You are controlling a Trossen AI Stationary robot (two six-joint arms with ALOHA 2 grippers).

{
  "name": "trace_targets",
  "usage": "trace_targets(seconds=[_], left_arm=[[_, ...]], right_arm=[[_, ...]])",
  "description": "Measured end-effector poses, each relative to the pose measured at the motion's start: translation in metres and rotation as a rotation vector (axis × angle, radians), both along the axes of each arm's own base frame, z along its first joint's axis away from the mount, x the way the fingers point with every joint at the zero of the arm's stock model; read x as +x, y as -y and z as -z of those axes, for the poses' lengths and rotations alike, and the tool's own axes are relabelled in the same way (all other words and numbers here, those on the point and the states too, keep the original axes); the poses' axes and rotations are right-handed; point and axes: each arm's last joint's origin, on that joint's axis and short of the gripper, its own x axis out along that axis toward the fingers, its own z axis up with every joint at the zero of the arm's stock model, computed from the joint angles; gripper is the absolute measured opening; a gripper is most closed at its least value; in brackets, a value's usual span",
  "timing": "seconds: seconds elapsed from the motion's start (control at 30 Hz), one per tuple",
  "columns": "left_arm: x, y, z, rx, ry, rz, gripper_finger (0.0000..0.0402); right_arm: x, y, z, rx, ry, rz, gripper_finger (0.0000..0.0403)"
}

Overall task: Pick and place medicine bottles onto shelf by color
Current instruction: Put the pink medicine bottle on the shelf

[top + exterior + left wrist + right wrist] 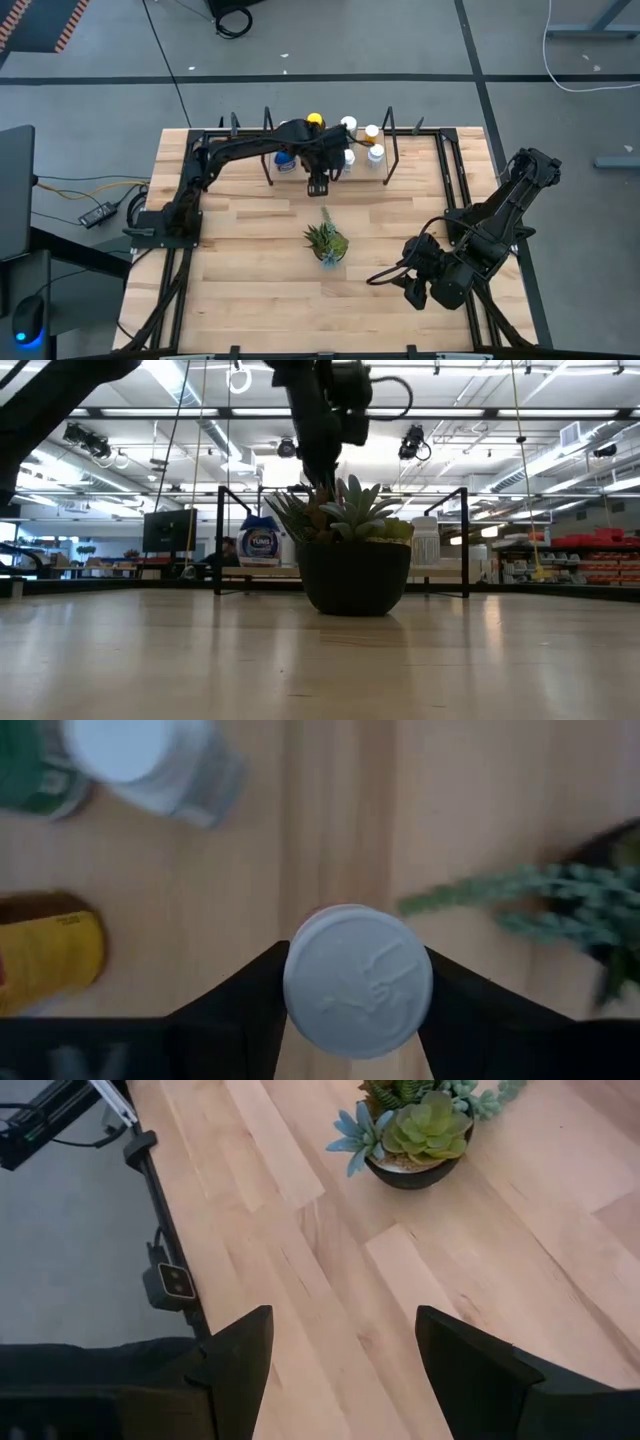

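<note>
My left gripper (318, 184) hangs over the near edge of the shelf (392, 160), at the table's far middle, shut on a white-capped medicine bottle (357, 980). On the shelf stand other bottles: a yellow-lidded one (314, 121), a blue one (285, 160), an orange one (371, 132) and white-capped ones (348, 125). The left wrist view shows a yellow bottle (50, 955) and a white-capped one (140, 755) below the gripper. My right gripper (345, 1370) waits open at the near right (420, 285), with nothing between its fingers. My left gripper pinches the white-capped bottle between its two fingers (250, 1005), one on each side just under the cap's rim (292, 982). The fingers come from above, pointing steeply down. The bottle stands upright with its cap up. The cap hides its body and base.
A small potted succulent (326, 242) stands at the table's middle, just nearer than the left gripper; it stands at the middle of the low view (350, 550). The shelf's black wire uprights (465, 540) rise at its ends. Bare wood lies between the plant and the right gripper.
</note>
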Motion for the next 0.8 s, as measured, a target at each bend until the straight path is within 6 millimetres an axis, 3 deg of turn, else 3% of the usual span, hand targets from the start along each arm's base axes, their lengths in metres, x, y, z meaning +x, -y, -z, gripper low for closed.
trace_targets(seconds=[0.13,0.3,0.5,0.8], left_arm=[[-0.005,-0.022,0.014,0.001,-0.006,-0.052,0.0207],[-0.011,-0.038,0.026,-0.001,-0.01,-0.094,0.0198],[-0.012,-0.045,0.035,-0.011,0.004,-0.107,0.0183],[-0.012,-0.05,0.045,-0.009,0.016,-0.116,0.0208]], right_arm=[[-0.001,0.001,0.001,-0.008,-0.007,0.0,0.0253],[-0.001,0.001,0.001,-0.013,-0.009,0.001,0.0253],[-0.001,0.001,0.0,-0.014,0.001,0.019,0.0253],[-0.001,0.002,0.001,0.0,-0.002,0.042,0.0253]])
